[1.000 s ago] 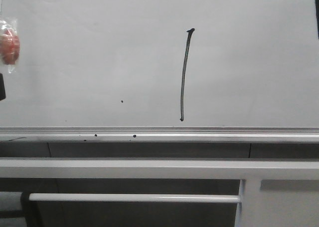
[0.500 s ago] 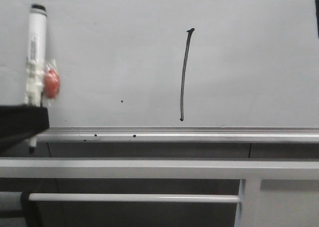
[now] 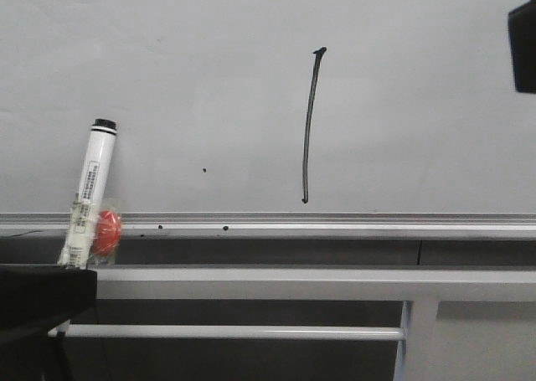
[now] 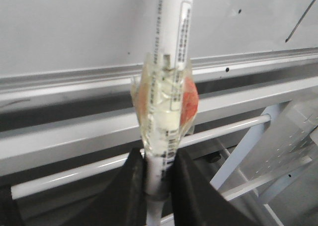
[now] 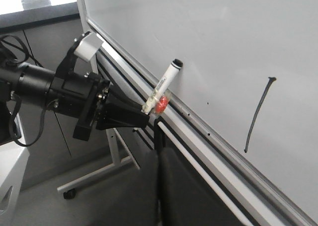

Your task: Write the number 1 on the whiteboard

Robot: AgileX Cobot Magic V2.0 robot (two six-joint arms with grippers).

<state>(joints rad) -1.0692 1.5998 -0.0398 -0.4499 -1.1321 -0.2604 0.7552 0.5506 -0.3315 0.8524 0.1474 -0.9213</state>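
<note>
My left gripper (image 4: 158,174), clenched on the white cylindrical marker (image 3: 89,195), has dropped toward seven o'clock of the finished thin black number 1 (image 3: 310,126); writing looks done.

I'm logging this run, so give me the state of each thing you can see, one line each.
whiteboard: upright, marked with one stroke and a few black specks.
number 1: drawn in full, a tall stroke with a small flag on top.
marker: held, tilted, black end up, off the board, something red taped to its barrel.
left gripper: shut on the marker.
right gripper: fingers together, holding nothing.
</note>
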